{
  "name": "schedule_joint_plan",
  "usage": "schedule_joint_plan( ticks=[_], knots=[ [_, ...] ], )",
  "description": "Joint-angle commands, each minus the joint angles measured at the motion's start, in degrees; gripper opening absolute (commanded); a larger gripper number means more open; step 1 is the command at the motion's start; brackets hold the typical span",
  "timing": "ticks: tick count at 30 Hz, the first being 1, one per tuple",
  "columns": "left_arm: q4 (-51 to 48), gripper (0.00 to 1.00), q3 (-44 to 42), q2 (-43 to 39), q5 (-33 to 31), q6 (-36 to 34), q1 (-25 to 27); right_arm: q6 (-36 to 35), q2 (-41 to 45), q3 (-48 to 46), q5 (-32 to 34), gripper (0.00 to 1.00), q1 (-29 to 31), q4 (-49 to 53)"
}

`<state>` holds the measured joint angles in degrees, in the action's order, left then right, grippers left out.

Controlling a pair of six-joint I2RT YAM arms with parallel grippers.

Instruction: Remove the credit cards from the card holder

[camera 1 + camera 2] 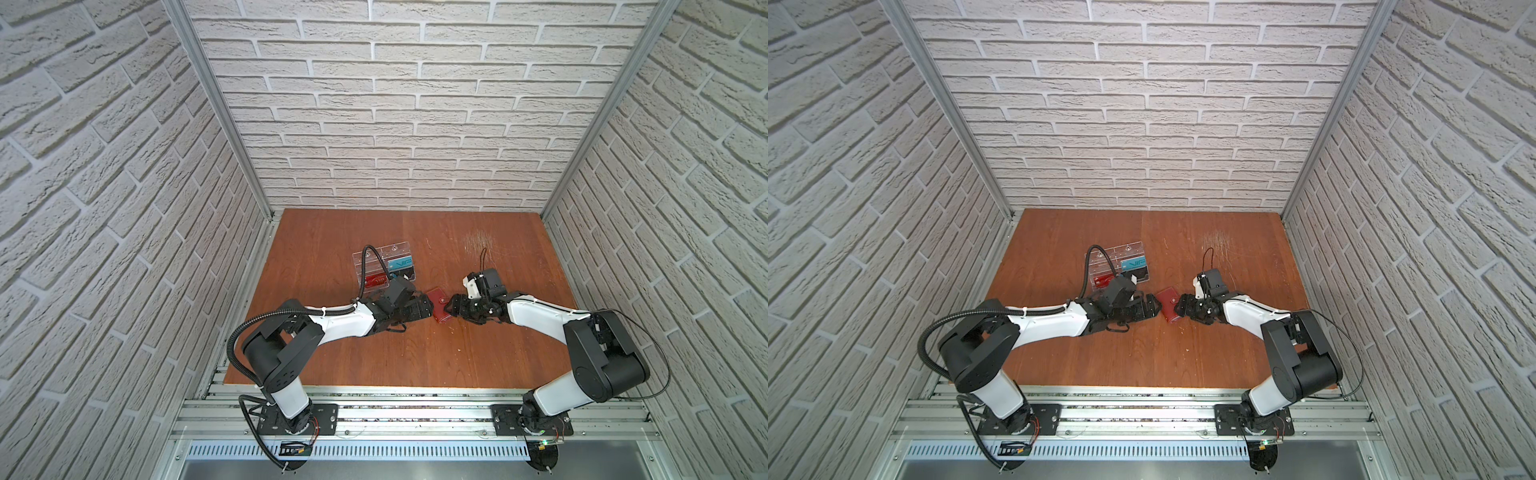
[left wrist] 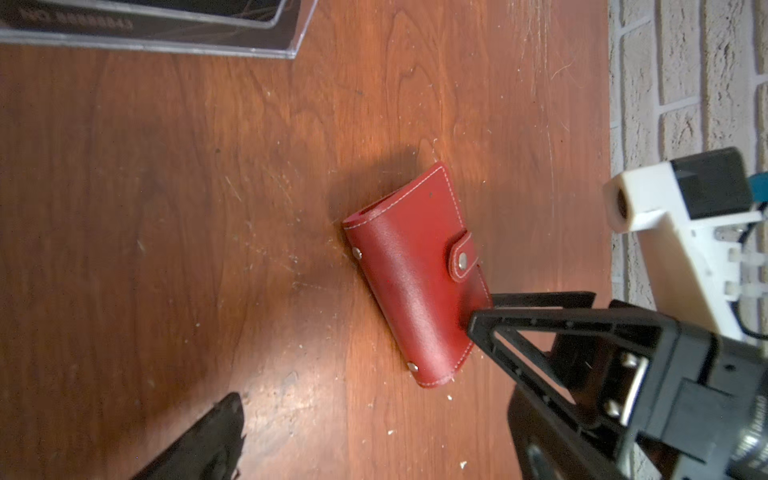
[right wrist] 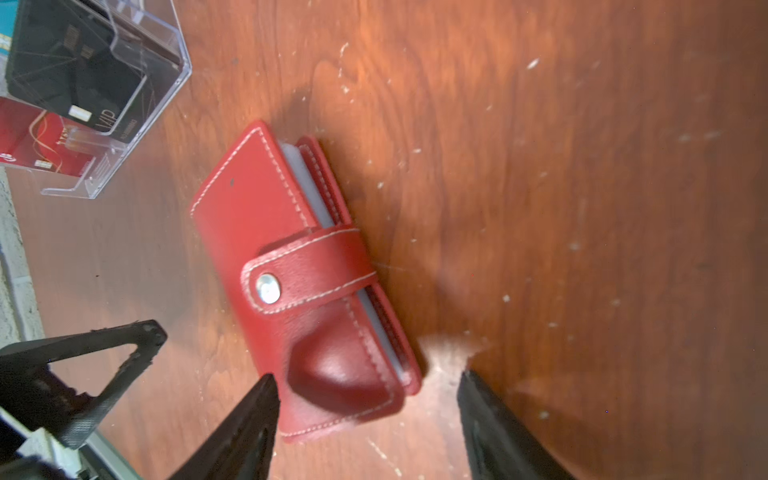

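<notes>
The card holder (image 1: 439,308) (image 1: 1170,305) is a small red wallet lying flat on the wooden table between both grippers, its snap tab (image 3: 307,270) fastened. The credit cards are hidden inside it; only a pale edge (image 3: 297,172) shows between the covers. My right gripper (image 3: 368,386) (image 1: 451,309) is open and straddles one end of the card holder (image 3: 266,216), one fingertip close to its edge, the other apart from it. On the opposite side my left gripper (image 1: 424,309) (image 2: 382,440) is open, just short of the card holder (image 2: 415,274), with nothing between its fingers.
A clear acrylic rack (image 1: 361,259) (image 3: 174,62) stands behind the left gripper, holding a teal VIP card (image 1: 400,263), a red card (image 1: 376,281) and a black card (image 3: 70,70). Bare wooden table (image 1: 374,353) lies in front; brick walls enclose three sides.
</notes>
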<state>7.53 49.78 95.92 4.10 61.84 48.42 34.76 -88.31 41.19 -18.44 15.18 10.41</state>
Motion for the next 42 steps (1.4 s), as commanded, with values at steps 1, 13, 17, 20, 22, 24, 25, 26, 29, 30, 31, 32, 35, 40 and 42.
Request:
schedule_joint_plan(
  ticks=[1, 13, 17, 20, 22, 24, 25, 26, 29, 30, 31, 32, 35, 40, 42],
  knots=[
    [3.4, 0.98, -0.3, 0.4, -0.4, 0.9, -0.4, -1.8, -2.7, -1.2, -1.0, 0.65, -0.6, 1.4],
    [7.1, 0.98, -1.5, 2.4, 1.1, 3.2, -1.5, -0.3, -5.9, 0.5, -3.6, 0.55, 1.9, -1.3],
    [8.7, 0.96, -1.6, 3.7, 2.1, 3.9, -2.2, 0.4, -5.8, -0.4, -3.7, 0.52, 2.4, -2.0],
    [10.0, 0.94, -1.4, 4.5, 3.0, 4.2, -2.4, -0.5, -4.3, -0.6, -3.7, 0.51, 2.3, -0.3],
    [10.3, 0.93, -1.2, 5.1, 3.5, 4.0, -2.5, -1.0, -2.4, -0.7, -3.2, 0.51, 2.2, 0.8],
    [10.6, 0.92, -0.9, 5.9, 4.2, 4.0, -2.5, -1.6, -0.3, -0.4, -2.6, 0.51, 1.9, 2.6],
    [10.9, 0.92, -0.9, 6.1, 4.5, 4.0, -2.5, -1.9, 0.3, -0.2, -2.5, 0.51, 1.6, 3.0],
    [11.2, 0.91, -0.8, 6.4, 4.9, 4.0, -2.5, -2.2, 0.8, 0.1, -2.4, 0.51, 1.1, 3.6],
    [11.9, 0.90, -0.5, 7.2, 5.2, 4.1, -2.5, -3.0, 0.6, 1.0, -2.6, 0.51, -0.2, 4.6],
    [12.1, 0.90, -0.5, 7.4, 5.3, 4.2, -2.5, -3.2, 0.0, 1.5, -2.6, 0.51, -0.5, 4.7],
    [12.2, 0.90, -0.5, 7.5, 5.3, 4.3, -2.5, -3.4, -0.7, 1.9, -2.9, 0.51, -0.6, 4.8],
    [12.5, 0.89, -0.5, 7.7, 5.4, 4.4, -2.5, -3.4, -1.4, 2.2, -3.2, 0.50, -0.7, 4.4],
    [13.1, 0.87, -0.3, 8.4, 5.7, 4.5, -2.5, -3.2, -3.5, 2.9, -4.4, 0.48, -0.7, 2.9],
    [14.4, 0.83, -0.4, 9.7, 6.2, 4.9, -2.5, -2.6, -5.3, 3.9, -5.1, 0.44, -0.6, 1.8],
    [15.1, 0.82, -0.4, 10.4, 6.3, 5.0, -2.6, -2.1, -6.1, 4.1, -5.8, 0.42, -0.6, 1.2]
  ],
)
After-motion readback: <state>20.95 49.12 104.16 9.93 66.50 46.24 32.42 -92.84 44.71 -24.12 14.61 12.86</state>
